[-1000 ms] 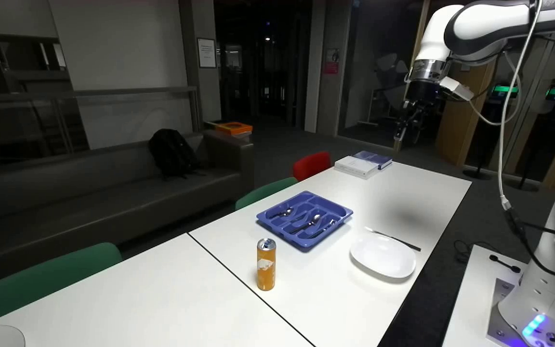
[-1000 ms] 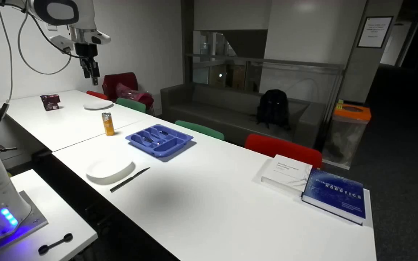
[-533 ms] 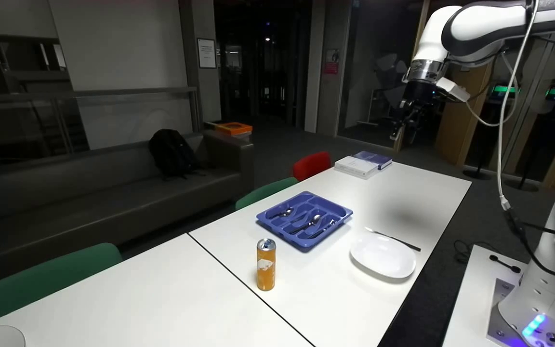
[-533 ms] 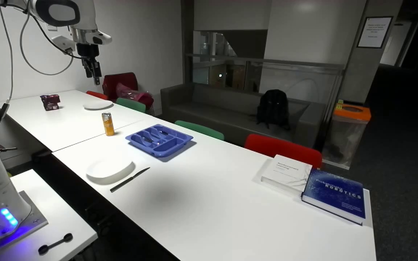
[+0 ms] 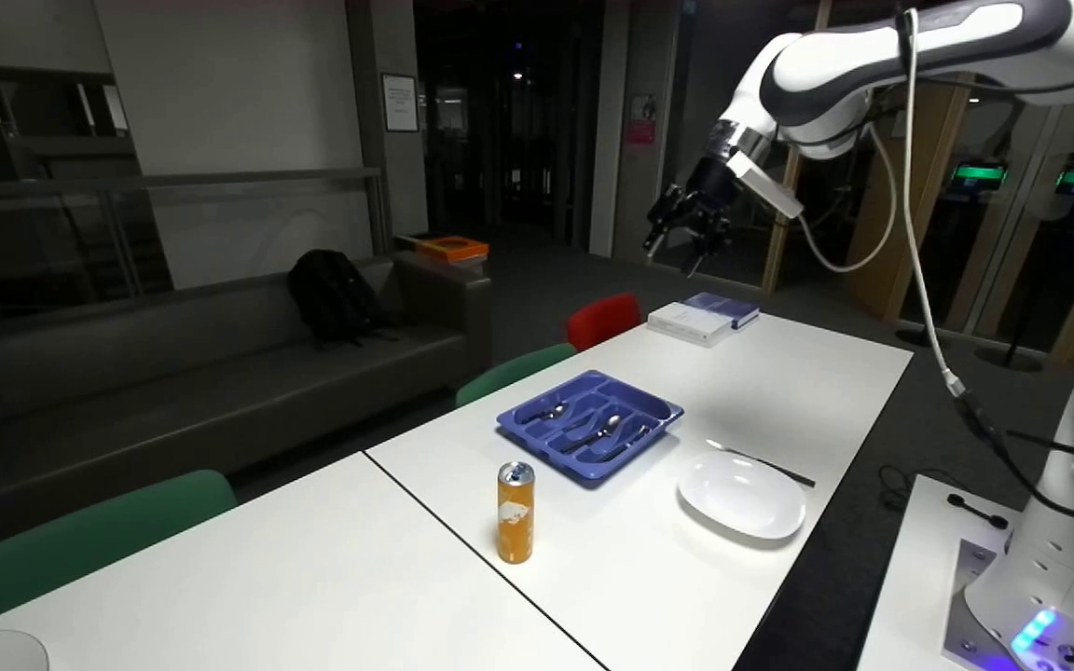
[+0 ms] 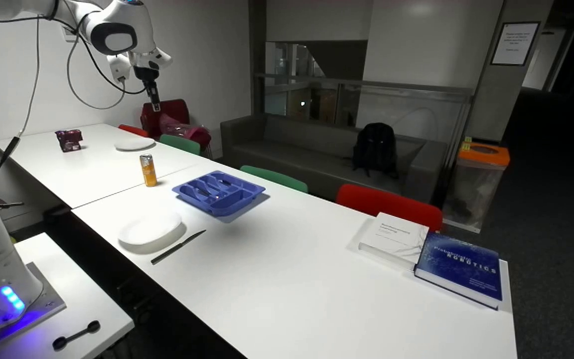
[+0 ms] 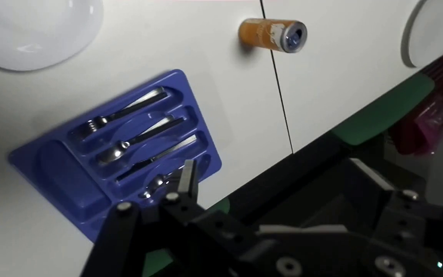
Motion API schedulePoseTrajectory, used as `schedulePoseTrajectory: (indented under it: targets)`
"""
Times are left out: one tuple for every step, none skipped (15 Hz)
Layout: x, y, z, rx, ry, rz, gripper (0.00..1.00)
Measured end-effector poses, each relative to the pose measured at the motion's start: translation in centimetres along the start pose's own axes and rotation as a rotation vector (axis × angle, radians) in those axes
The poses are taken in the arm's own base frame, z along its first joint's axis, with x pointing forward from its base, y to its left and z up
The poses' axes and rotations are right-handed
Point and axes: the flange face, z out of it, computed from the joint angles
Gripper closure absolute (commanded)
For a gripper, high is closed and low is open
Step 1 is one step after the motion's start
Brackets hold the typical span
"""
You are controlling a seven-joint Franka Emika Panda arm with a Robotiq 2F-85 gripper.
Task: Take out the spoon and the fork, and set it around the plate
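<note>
My gripper [image 7: 273, 161] stands open and tilted high above the table, nothing between its fingers [image 7: 186, 179]. In both exterior views the gripper [image 5: 672, 261] hangs high up, to one side of the blue tray [image 6: 230, 201]. The wrist view shows the tray [image 7: 71, 173] with cutlery sorted in its compartments: a fork [image 7: 99, 122] with handles lying together, a spoon [image 7: 112, 154] in the neighbouring slot, a knife [image 7: 160, 156], then small spoons [image 7: 155, 184] partly hidden by a finger. The white plate [image 5: 742, 494] sits near the table edge on the robot's side.
A black-handled knife [image 6: 178, 247] lies on the table beside the plate. An orange can [image 5: 515, 513] stands upright near the table seam. A white book [image 6: 394, 237] and a blue book [image 6: 459, 267] lie at one end. A further white plate [image 6: 134, 144] and dark red packet [image 6: 69, 140] are beyond.
My arm has reached farther out over the table in the last half second, and the gripper has tilted. It stays open. The tray, plate, knife and can have not moved.
</note>
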Motion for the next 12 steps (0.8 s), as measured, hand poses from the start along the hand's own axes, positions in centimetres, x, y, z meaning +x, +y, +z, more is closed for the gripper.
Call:
schedulePoseTrajectory:
  targets:
    - [0.5, -1.1, 1.0, 0.018, 0.008, 0.039, 0.00]
    - [0.9, -2.0, 1.9, 0.034, 0.015, 0.081, 0.00]
    - [1.1, -2.7, 2.7, 0.046, 0.024, 0.126, 0.00]
    - [1.4, -3.0, 3.2, 0.053, 0.039, 0.177, 0.00]
    - [1.7, -3.0, 3.6, 0.056, 0.059, 0.227, 0.00]
    - [2.0, -2.8, 3.8, 0.057, 0.083, 0.272, 0.00]
    - [2.4, -2.3, 3.8, 0.060, 0.107, 0.322, 0.00]
    - [2.7, -1.7, 3.8, 0.065, 0.127, 0.372, 0.00]
    - [3.0, -1.1, 3.8, 0.071, 0.146, 0.423, 0.00]
    - [3.3, -0.5, 3.9, 0.078, 0.166, 0.475, 0.00]
    - [3.4, -0.1, 4.1, 0.086, 0.181, 0.527, 0.00]
    - [3.3, 0.0, 4.3, 0.114, 0.166, 0.554, 0.00]
